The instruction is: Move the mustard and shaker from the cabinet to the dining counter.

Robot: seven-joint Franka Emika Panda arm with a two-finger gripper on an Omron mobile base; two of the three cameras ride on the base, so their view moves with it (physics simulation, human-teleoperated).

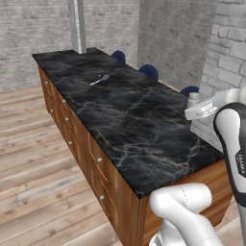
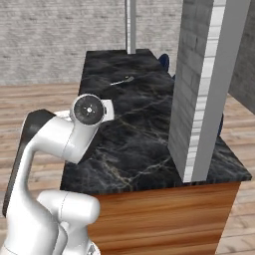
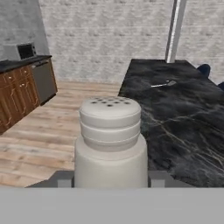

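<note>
Shaker [image 3: 110,140] upright and close before the hand camera, pale grey, narrower ribbed cap on top with small dark holes, set squarely between the two dark finger tips at the bottom edge. Gripper [image 3: 109,178] clamped around the shaker's body, one tip [image 3: 61,178] pressed to the left flank, the other to the right flank, no gap on either side. Carried in the air, above the near end of the dining counter [image 3: 183,109], with wooden floor showing to the left behind it.

From the left base view, same shaker [image 1: 193,100] glimpsed as a small pale cylinder at the right edge, just above the white hand, over the right rim of the dining counter [image 1: 120,105] near the brick pillar [image 1: 226,62]. From the right base view, hidden behind the white arm joint; black marble slab [image 2: 134,124] stretching away beyond it.

Small silver utensil [image 1: 100,79] lying flat farther up the marble, well apart from the shaker. Blue chairs [image 1: 149,72] tucked along the far side
</note>
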